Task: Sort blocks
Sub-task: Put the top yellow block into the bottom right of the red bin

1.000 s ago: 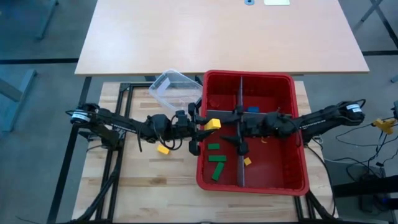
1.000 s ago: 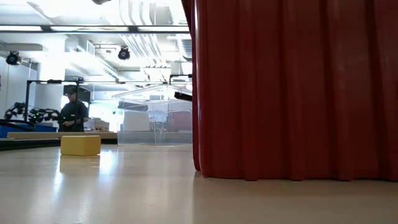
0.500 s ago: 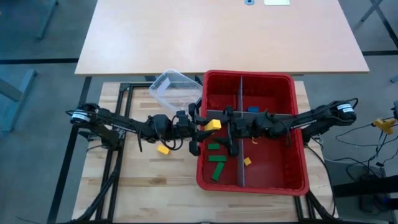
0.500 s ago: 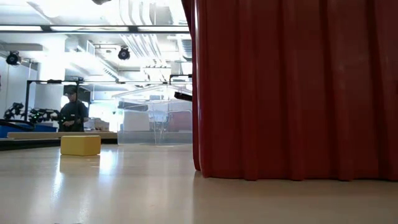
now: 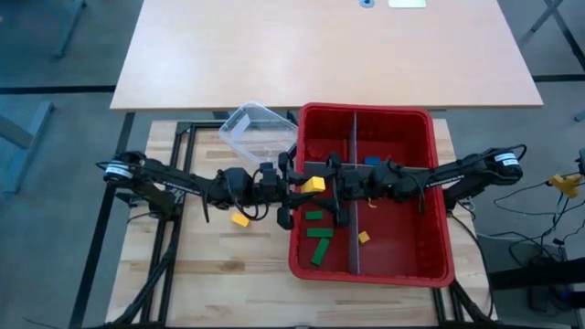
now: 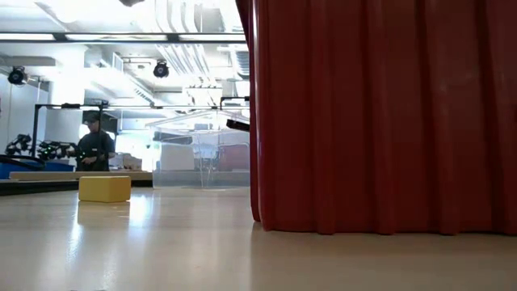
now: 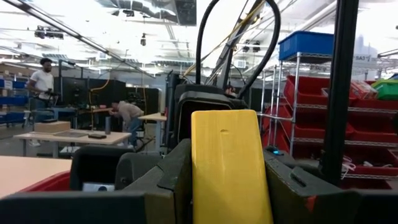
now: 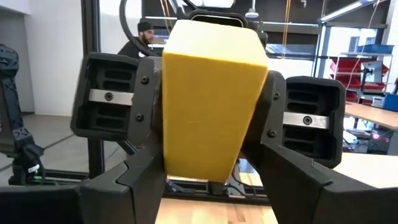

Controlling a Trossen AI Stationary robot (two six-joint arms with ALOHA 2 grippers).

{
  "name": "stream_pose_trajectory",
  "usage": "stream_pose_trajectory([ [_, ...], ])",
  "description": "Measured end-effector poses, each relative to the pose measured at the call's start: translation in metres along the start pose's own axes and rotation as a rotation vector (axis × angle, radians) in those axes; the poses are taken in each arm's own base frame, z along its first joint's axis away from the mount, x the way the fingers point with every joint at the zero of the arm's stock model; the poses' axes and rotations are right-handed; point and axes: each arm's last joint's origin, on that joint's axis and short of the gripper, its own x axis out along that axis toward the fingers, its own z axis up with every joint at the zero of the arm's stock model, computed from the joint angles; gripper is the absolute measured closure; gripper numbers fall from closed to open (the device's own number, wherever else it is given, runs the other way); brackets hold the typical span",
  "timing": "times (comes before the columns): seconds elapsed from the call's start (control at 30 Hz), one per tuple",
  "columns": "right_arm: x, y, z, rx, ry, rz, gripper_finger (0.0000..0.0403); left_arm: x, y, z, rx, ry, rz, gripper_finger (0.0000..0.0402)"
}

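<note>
while the left tool (image 5: 299, 188) pinches a yellow block (image 5: 313, 184) above the left rim of the red bin (image 5: 439, 265), the right tool (image 5: 339, 189) stands just beside it with fingers spread either side of the same block, as the right wrist view confirms. judgement: a handover between arms is in hand. to do it well, the right tool should press squarely on the free faces of the block before the left lets go, and neither arm should shift until the grip is firm, since the block hangs over the bin edge.

remaining blocks: three green blocks (image 5: 318, 234) lie in the near left compartment, a small yellow piece (image 5: 364, 238) in the near right one, a blue block (image 5: 371, 161) in the far right one, and another yellow block (image 5: 240, 220) on the bench (image 5: 219, 274) outside the bin.

obstructions: the grey dividers (image 5: 354, 247) run close under both wrists, and the clear tub (image 5: 258, 131) stands near the left arm. a person (image 6: 95, 145) shows in the room behind, well apart.
</note>
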Motion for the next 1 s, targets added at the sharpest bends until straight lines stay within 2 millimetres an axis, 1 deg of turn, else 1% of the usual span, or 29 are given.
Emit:
stream_pose_trajectory([
  [0.23, 0.0, -0.001, 0.0, 0.007, 0.0, -0.002, 0.0237, 0.005, 0.0, -0.015, -0.028, -0.007, 0.001, 0.0291],
  [0.43, -0.002, -0.002, 0.0, -0.012, 0.028, -0.003, 0.0288, 0.005, 0.0, -0.017, -0.033, -0.004, 0.001, 0.0291],
  [0.6, -0.005, -0.002, 0.001, -0.014, 0.051, -0.008, 0.0289, 0.005, 0.0, -0.018, -0.032, -0.005, 0.006, 0.0291],
  [0.63, -0.005, -0.002, 0.002, -0.015, 0.057, -0.009, 0.0289, 0.005, 0.0, -0.018, -0.033, -0.005, 0.013, 0.0284],
  [0.67, -0.006, -0.003, 0.002, -0.018, 0.063, -0.015, 0.0289, 0.005, 0.0, -0.018, -0.037, -0.004, 0.019, 0.0268],
  [0.77, -0.008, -0.004, 0.003, -0.026, 0.084, -0.031, 0.0289, 0.005, 0.001, -0.019, -0.037, 0.002, 0.026, 0.0208],
  [0.83, -0.009, -0.004, 0.003, -0.026, 0.096, -0.035, 0.0289, 0.005, 0.0, -0.019, -0.036, 0.003, 0.023, 0.0176],
  [0.93, -0.011, -0.005, 0.003, -0.031, 0.128, -0.064, 0.0289, 0.006, 0.001, -0.02, -0.034, 0.008, 0.025, 0.0145],
  [1.0, -0.012, -0.005, 0.003, -0.032, 0.14, -0.072, 0.029, 0.006, 0.001, -0.021, -0.033, 0.012, 0.026, 0.0133],
])
